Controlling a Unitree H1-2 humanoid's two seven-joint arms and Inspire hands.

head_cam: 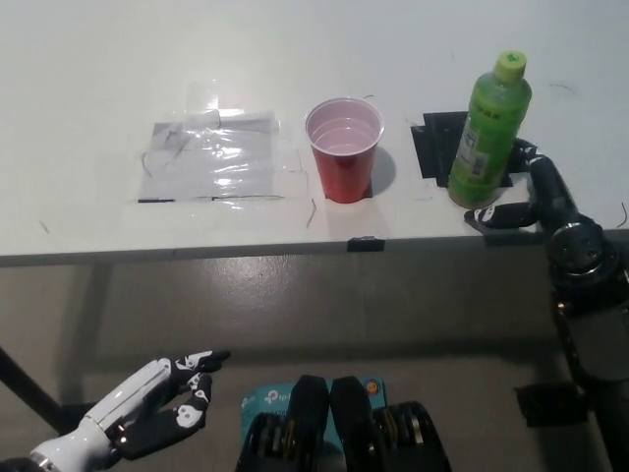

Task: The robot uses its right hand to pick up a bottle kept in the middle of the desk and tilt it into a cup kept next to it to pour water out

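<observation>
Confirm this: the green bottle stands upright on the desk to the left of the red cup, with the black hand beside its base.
Wrong side. In the head view the green bottle stands upright to the right of the red cup, on the desk, with the black hand beside its base.

A bright green bottle (487, 138) with a lime cap (509, 66) and pale label was seen on a black tape patch (438, 144). A red cup (344, 149), pale pinkish inside, was shown on the white desk (98, 79). A clear glossy plastic sheet (214, 157) was noted.
</observation>
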